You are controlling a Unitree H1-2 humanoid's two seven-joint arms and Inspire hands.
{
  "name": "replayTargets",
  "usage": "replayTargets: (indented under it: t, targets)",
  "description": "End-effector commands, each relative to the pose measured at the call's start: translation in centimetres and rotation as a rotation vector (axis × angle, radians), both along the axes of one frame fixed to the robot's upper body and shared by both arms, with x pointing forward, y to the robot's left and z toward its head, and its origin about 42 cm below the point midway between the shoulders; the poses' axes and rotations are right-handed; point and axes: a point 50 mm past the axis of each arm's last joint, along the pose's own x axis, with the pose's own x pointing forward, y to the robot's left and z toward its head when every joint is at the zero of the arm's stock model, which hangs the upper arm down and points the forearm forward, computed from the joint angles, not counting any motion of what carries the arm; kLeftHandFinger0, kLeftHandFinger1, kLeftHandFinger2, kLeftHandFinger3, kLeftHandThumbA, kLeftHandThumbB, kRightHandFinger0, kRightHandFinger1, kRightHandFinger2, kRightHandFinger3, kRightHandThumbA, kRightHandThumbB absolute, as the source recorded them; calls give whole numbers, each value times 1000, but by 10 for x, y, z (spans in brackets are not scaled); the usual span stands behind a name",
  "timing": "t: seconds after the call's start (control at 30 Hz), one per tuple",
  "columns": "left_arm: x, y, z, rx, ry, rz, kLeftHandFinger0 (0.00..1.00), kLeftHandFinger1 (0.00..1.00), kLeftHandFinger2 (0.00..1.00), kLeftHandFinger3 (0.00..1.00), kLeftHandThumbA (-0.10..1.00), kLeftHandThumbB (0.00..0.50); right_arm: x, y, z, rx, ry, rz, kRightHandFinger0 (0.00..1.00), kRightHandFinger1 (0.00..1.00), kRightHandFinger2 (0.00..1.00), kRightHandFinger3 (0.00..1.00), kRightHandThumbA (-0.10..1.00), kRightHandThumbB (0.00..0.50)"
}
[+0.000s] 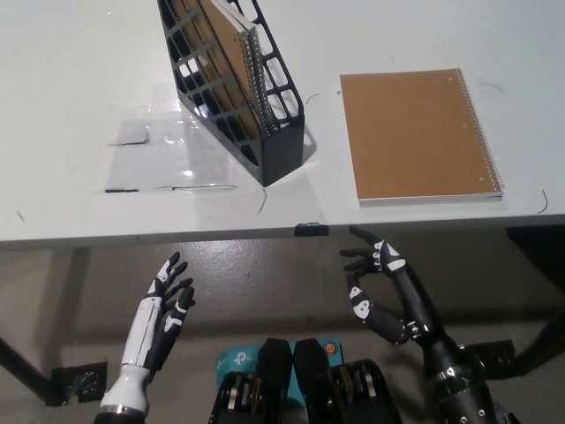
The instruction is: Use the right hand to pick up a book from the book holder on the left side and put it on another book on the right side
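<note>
A black lattice book holder (237, 97) stands on the white table (79, 132), left of centre. Inside it leans a brown spiral-bound book (231, 44), its wire spine facing right. To the right, a second brown spiral-bound book (417, 135) lies flat near the table's front edge. My black right hand (378, 287) is held in front of the table edge, just above table height, fingers spread and holding nothing. My white left hand (161, 320) rests low at the left, also in front of the table, open and empty.
Clear tape patches (150, 159) shine on the table left of the holder. A small black clip (311, 229) sits on the table's front edge. Table legs and the floor show beneath.
</note>
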Motion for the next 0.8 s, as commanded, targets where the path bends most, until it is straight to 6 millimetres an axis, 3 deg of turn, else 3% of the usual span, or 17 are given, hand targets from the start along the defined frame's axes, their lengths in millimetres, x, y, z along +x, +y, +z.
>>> replayTargets:
  t: [0.0, 0.13, 0.23, 0.33, 0.37, 0.4, 0.47, 0.57, 0.77]
  targets:
    - [0, 1, 11, 2, -87, -22, 737, 873, 953, 1000, 923, 91, -4, 12, 32, 100, -203, -63, 496, 573, 713, 857, 329, 157]
    - [-9, -1, 4, -12, -63, -48, 775, 897, 989, 1000, 954, 150, -7, 27, 71, 125, -333, -22, 609, 723, 891, 965, 427, 150]
    - [-19, -4, -5, -33, -59, -67, 812, 928, 1000, 1000, 1000, 171, 2, 35, 105, 117, -379, 16, 753, 851, 984, 1000, 573, 197]
    - [-28, -6, -11, -48, -43, -65, 819, 939, 1000, 1000, 1000, 185, 13, 41, 127, 94, -376, 39, 909, 996, 1000, 1000, 626, 200]
    - [-30, -6, -12, -51, -37, -65, 833, 952, 1000, 1000, 1000, 192, 16, 42, 130, 84, -374, 47, 997, 1000, 1000, 1000, 648, 191]
    - [-33, -6, -14, -54, -26, -65, 862, 970, 1000, 1000, 1000, 197, 25, 46, 139, 57, -362, 69, 1000, 1000, 1000, 1000, 695, 188]
    - [-36, -6, -16, -69, -7, -70, 1000, 1000, 1000, 1000, 1000, 264, 37, 52, 150, 27, -300, 99, 1000, 1000, 1000, 1000, 855, 223]
    - [-38, -6, -17, -66, -3, -78, 1000, 1000, 1000, 1000, 1000, 310, 54, 59, 160, 9, -269, 127, 1000, 1000, 1000, 1000, 964, 242]
    - [-42, -6, -19, -68, 0, -97, 1000, 1000, 1000, 1000, 1000, 294, 85, 72, 174, -31, -228, 134, 1000, 1000, 1000, 1000, 1000, 296]
